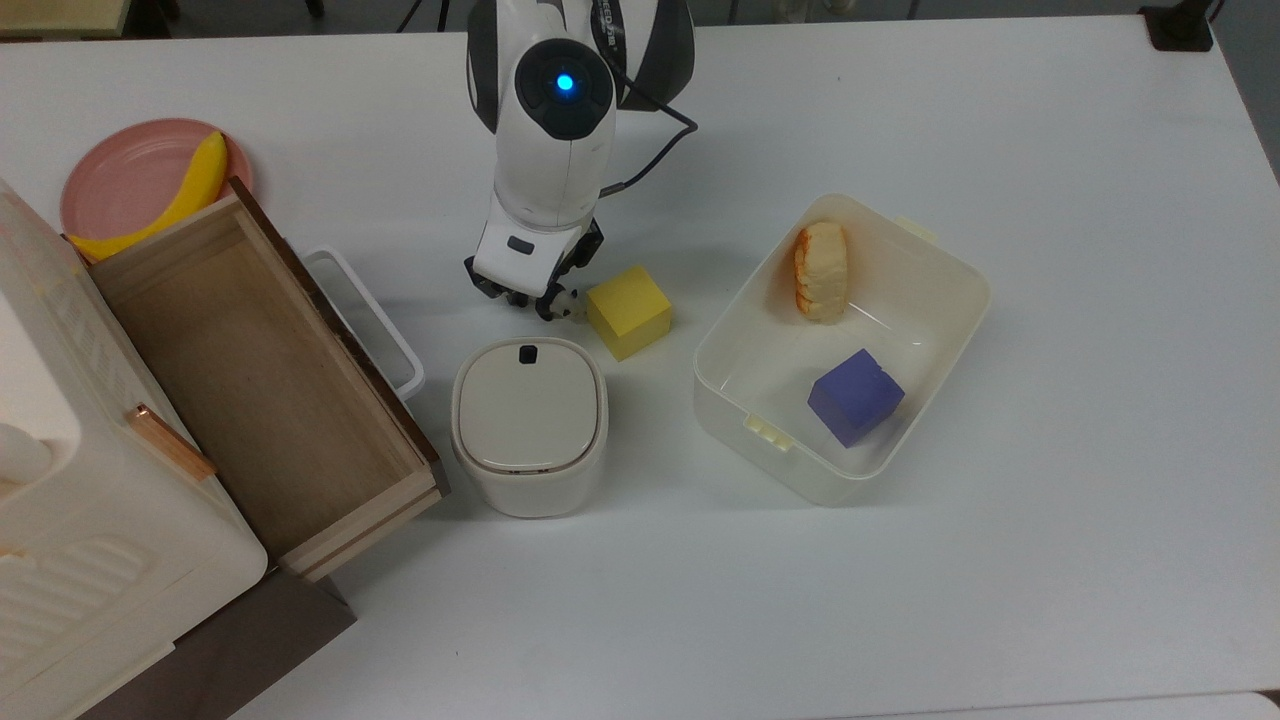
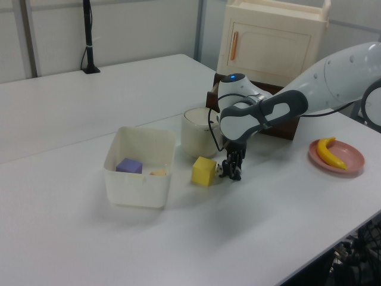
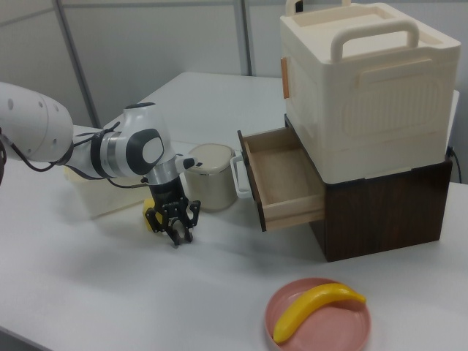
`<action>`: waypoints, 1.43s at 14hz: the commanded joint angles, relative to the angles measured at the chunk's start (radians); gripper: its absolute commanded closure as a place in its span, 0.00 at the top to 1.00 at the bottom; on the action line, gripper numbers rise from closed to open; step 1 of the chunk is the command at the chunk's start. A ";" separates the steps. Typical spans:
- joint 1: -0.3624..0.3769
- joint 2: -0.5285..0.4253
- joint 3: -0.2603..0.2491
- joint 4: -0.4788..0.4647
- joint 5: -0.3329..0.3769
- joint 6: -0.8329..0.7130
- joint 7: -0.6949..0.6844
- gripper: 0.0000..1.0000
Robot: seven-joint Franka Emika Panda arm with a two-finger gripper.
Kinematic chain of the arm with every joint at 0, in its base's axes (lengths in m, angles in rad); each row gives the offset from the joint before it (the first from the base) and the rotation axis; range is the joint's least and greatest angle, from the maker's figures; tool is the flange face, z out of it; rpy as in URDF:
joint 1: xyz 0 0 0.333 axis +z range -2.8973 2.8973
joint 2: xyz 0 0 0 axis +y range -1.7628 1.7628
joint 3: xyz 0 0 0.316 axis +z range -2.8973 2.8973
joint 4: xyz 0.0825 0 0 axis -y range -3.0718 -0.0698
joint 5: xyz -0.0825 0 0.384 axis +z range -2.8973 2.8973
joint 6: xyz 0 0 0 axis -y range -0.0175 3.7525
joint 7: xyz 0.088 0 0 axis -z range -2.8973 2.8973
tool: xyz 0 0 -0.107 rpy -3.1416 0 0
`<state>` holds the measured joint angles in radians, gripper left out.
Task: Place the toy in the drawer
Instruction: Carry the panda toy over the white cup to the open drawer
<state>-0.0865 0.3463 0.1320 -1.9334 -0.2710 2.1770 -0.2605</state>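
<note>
Fig. legend. The gripper (image 1: 540,297) is hanging low over the table (image 1: 1000,560), approx. mid-width and nearer the top view's upper edge than the lower one. The toy (image 1: 567,302), a small black-and-white figurine, is sitting at the gripper's tip, just beside the yellow cube (image 1: 628,310) on the top view's left of it. Whether the gripper is clenched on the toy or merely standing beside it cannot be told. The drawer (image 1: 250,390) is standing open and empty, jutting from the cabinet at the table's left edge in the top view, w/ its white loop handle facing the round lidded pot (image 1: 528,420). A tub (image 1: 975,290) holding a purple cube (image 1: 855,395) and a bread piece is lying toward the top view's right. A pink plate (image 1: 120,175) w/ a banana (image 1: 190,190) is sitting near the upper-left corner. Judgement: the pickup stage is under way and the transfer is not yet done. The toy is prob. light, rigid and smooth, so it is likely tipping or skidding easily. A hold across the body flanks, above the legs, looks safest. The yellow cube is crowding one side, leaving little clearance there.
</note>
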 commanded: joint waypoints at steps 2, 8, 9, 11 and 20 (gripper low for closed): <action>0.007 -0.012 -0.003 -0.016 -0.010 0.015 0.021 0.00; 0.004 -0.058 -0.003 0.026 0.015 -0.043 0.020 0.00; 0.005 -0.072 -0.003 0.071 0.056 -0.081 0.012 0.00; 0.005 -0.089 -0.003 0.126 0.096 -0.105 0.007 0.00; -0.009 -0.101 -0.089 0.344 0.234 -0.131 0.009 0.00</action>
<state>-0.0998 0.2556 0.0898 -1.6470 -0.1001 2.0740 -0.2536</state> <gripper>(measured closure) 1.000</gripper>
